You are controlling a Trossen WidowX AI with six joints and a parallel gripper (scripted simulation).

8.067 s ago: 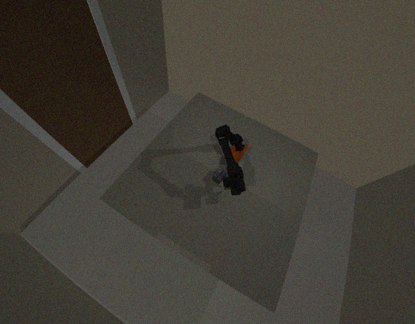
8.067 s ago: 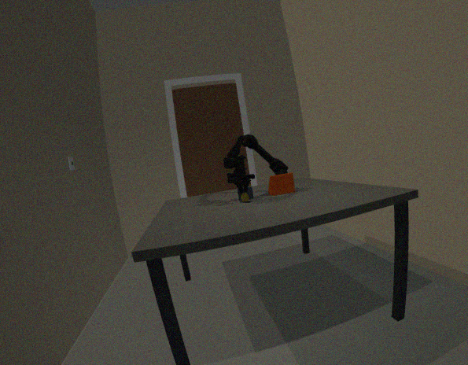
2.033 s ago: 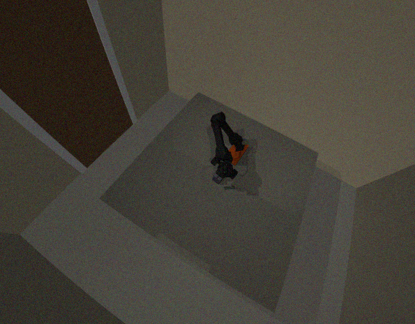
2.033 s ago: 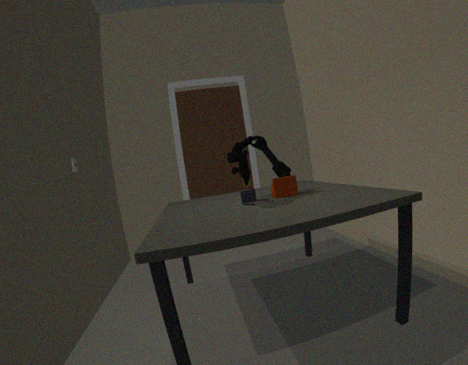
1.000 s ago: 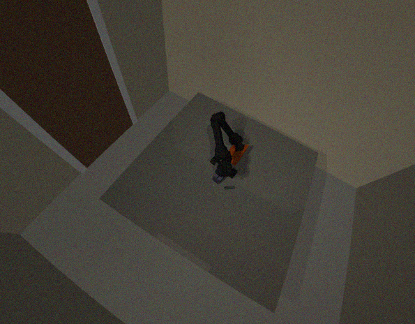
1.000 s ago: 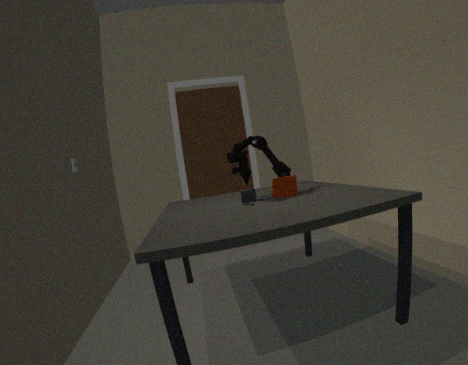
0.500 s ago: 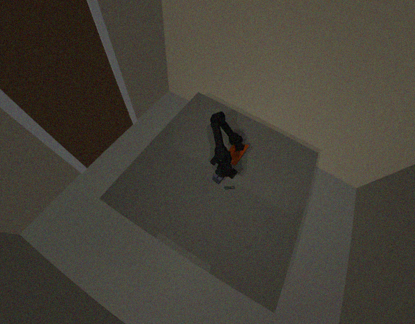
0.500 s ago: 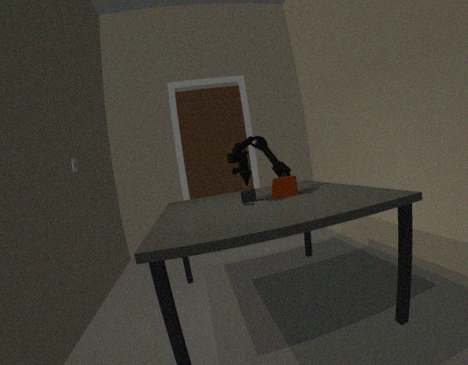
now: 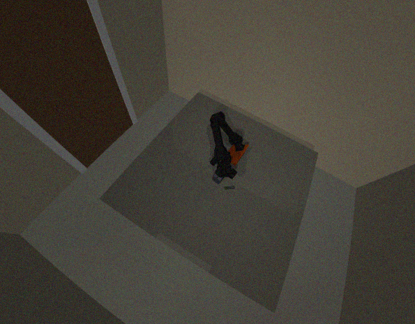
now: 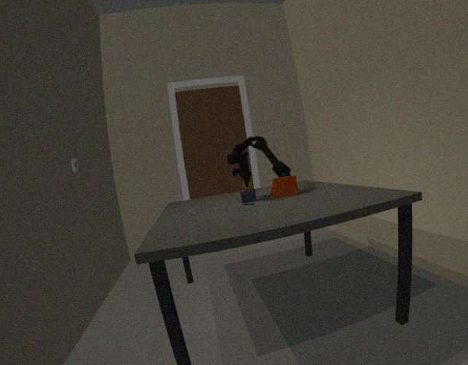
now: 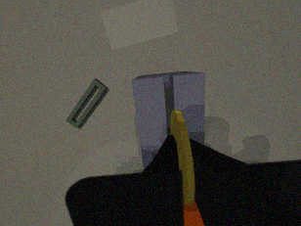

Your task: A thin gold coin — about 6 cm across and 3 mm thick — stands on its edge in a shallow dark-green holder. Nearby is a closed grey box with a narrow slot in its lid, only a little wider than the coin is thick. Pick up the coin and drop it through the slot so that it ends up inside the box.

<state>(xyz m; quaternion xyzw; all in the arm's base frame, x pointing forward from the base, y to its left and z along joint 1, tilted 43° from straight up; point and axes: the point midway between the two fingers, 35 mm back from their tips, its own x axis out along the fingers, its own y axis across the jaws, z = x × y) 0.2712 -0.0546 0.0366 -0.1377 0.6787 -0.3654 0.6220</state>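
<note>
My gripper (image 10: 247, 185) (image 11: 174, 140) is shut on the gold coin (image 11: 185, 160), which shows edge-on in the wrist view, slightly slanted. In the exterior view the fingertips point down just above the grey box (image 9: 217, 179) (image 10: 248, 196) (image 11: 149, 104). The slot (image 11: 169, 94) runs along its lid. In the wrist view the coin's far end overlaps the slot's right side, and the fingers hide the near part of the box. The dark-green holder (image 9: 229, 187) (image 10: 248, 204) (image 11: 101, 86) lies empty beside the box. The coin is hidden in the top view.
An orange block (image 9: 237, 154) (image 10: 285, 186) (image 11: 193, 217) stands on the table (image 9: 215, 227) (image 10: 211, 224), near the arm's base. A pale rectangular patch (image 11: 142, 23) shows on the surface beyond the box in the wrist view. The arm's shadows fall around the box.
</note>
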